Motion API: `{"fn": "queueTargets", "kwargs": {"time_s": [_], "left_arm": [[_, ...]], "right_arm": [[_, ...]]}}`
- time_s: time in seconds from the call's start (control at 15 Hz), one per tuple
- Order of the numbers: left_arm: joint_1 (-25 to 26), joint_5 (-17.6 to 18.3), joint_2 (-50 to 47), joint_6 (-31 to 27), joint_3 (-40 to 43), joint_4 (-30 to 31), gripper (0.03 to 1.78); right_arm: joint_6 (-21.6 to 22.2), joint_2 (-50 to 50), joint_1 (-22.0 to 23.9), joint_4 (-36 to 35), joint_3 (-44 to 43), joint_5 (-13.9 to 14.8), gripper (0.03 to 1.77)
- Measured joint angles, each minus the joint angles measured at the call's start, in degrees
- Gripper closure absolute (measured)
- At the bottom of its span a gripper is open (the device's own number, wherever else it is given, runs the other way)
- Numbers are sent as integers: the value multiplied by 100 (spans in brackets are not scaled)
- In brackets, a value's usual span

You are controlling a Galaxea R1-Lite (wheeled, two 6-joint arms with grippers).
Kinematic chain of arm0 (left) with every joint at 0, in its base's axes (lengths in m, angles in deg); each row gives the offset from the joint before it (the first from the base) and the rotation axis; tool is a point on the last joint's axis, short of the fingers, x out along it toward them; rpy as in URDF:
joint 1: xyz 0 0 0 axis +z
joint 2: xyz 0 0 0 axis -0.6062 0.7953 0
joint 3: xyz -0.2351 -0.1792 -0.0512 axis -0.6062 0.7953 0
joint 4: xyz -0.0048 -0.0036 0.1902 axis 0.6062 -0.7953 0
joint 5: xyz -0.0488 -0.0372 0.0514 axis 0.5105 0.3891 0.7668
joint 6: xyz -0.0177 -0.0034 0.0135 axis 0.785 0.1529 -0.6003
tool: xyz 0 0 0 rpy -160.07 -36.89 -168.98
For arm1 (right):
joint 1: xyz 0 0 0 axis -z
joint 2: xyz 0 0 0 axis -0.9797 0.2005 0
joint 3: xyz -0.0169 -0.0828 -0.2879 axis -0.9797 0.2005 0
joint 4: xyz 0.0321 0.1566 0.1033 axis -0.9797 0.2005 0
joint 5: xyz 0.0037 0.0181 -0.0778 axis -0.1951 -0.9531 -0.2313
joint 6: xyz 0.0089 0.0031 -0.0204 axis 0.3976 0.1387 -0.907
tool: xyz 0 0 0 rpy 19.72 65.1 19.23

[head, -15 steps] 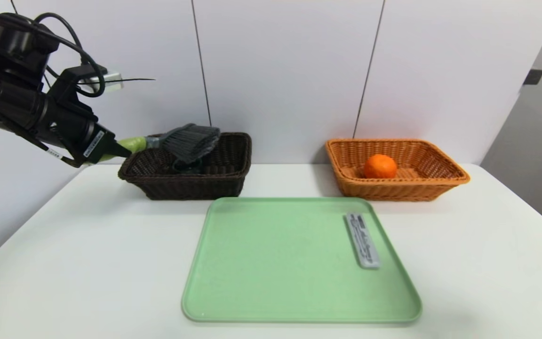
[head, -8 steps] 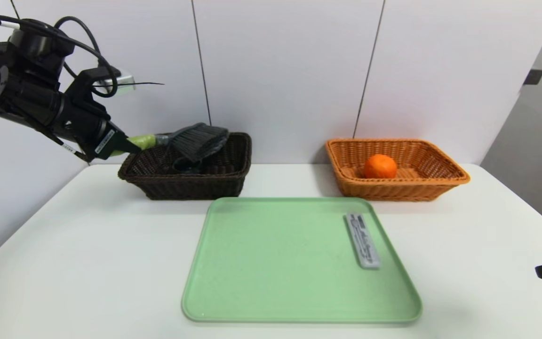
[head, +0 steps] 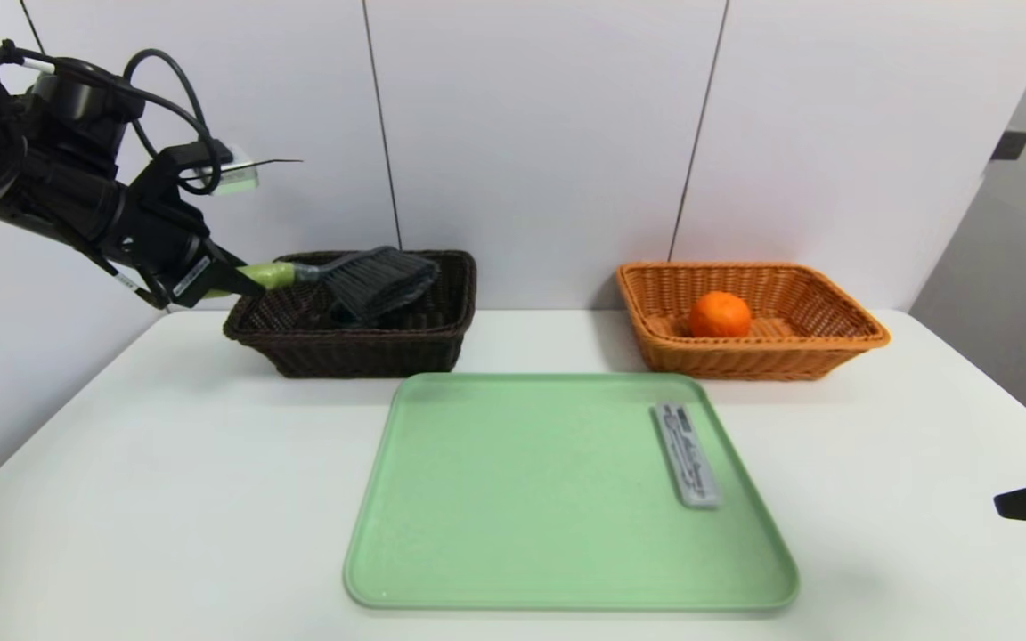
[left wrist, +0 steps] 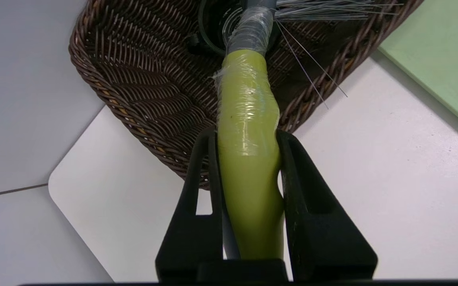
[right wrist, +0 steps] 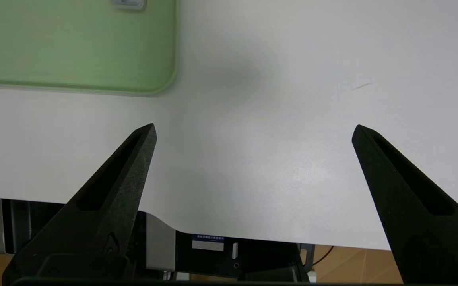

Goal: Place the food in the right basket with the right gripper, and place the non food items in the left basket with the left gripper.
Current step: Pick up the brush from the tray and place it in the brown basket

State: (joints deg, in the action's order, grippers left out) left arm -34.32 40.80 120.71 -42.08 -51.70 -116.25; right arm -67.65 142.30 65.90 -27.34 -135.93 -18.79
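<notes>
Head: white table [head: 166, 463], pale panelled wall behind. Left gripper [head: 241, 283] pinches brush [head: 362, 278] over far-left dark basket [head: 344, 343]; orange [head: 720, 314] in far-right basket [head: 834, 343]. Grey bar [head: 686, 454] on green tray [head: 522, 507], print unreadable.
Left wrist: fingers [left wrist: 197, 174] clamp green handle.
Right wrist: right gripper [right wrist: 253, 133] spread wide over table's near edge.

orange [head: 720, 314] in right basket [head: 834, 343]

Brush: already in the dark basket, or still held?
Still held: left gripper clamps the brush handle, bristles over the dark basket.
</notes>
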Motion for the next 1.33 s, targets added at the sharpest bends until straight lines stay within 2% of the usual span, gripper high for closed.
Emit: {"fn": "queueTargets", "kwargs": {"time_s": [0.4, 0.73, 1.27, 1.33], "left_arm": [[20, -18, 364, -394, -236, -2, 137], [-20, -32, 521, -663, -258, 234, 137], [-118, -49, 621, -683, -262, 545, 137], [-127, -63, 647, -672, -262, 630, 131]], "right_arm": [[54, 163, -2, -16, 11, -11, 10], [65, 265, 0, -22, 116, -13, 10], [61, 319, 0, -24, 158, -10, 10], [56, 322, 0, -27, 157, -5, 10]]}}
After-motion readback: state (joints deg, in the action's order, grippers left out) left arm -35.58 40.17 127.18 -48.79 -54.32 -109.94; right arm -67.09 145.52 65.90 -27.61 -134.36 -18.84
